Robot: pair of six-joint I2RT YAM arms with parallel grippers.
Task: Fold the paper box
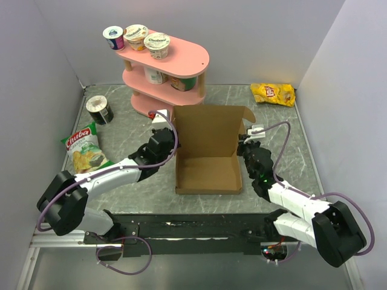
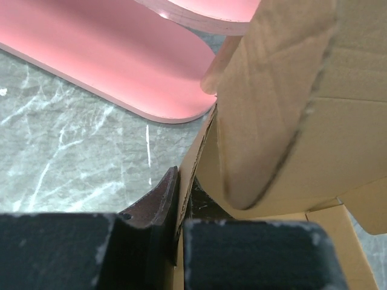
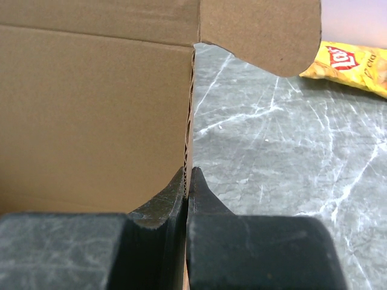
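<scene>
The paper box is plain brown cardboard in the middle of the table, its side walls raised and its lid standing upright at the back. At the box's left wall, my left gripper is shut on the cardboard edge, one finger on each side. On the opposite side, my right gripper pinches the thin upright wall between its closed fingers. A rounded flap leans into the left wrist view; another rounded flap shows above the right wall.
A pink three-tier shelf with yogurt cups stands just behind the box, close to my left gripper. A yellow chip bag lies back right, a green chip bag at left, and a dark can near it.
</scene>
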